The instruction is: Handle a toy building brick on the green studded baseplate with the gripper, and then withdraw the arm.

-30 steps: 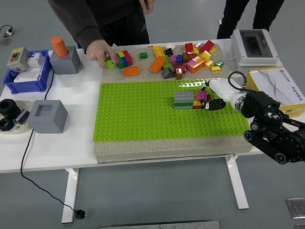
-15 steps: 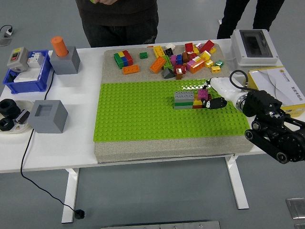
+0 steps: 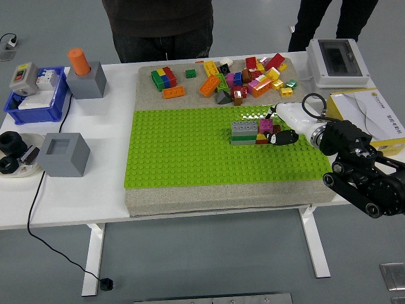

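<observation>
1. A green studded baseplate (image 3: 190,149) is laid on a sandy mat on the white table (image 3: 82,190), towards the near side of the mat.
2. A small assembly of bricks is seated on the right part of the baseplate: a grey brick (image 3: 243,128) on a green one, with a magenta brick (image 3: 267,126) just to its right above yellow and red pieces.
3. The right hand (image 3: 280,128) is brought in from the right edge and is held at the right end of this assembly; its white palm lies over the plate's far right part.
4. The black fingertips (image 3: 283,137) are placed against the magenta brick's right side, and the brick appears to be pinched, though the contact is small and partly hidden.
5. A heap of loose coloured bricks (image 3: 240,76) is spread on the far part of the mat, well apart from the hand.
6. A person's dark torso (image 3: 158,25) is seen at the far side of the table.
7. A grey block with an orange cylinder (image 3: 79,61) is set at the far left.
</observation>
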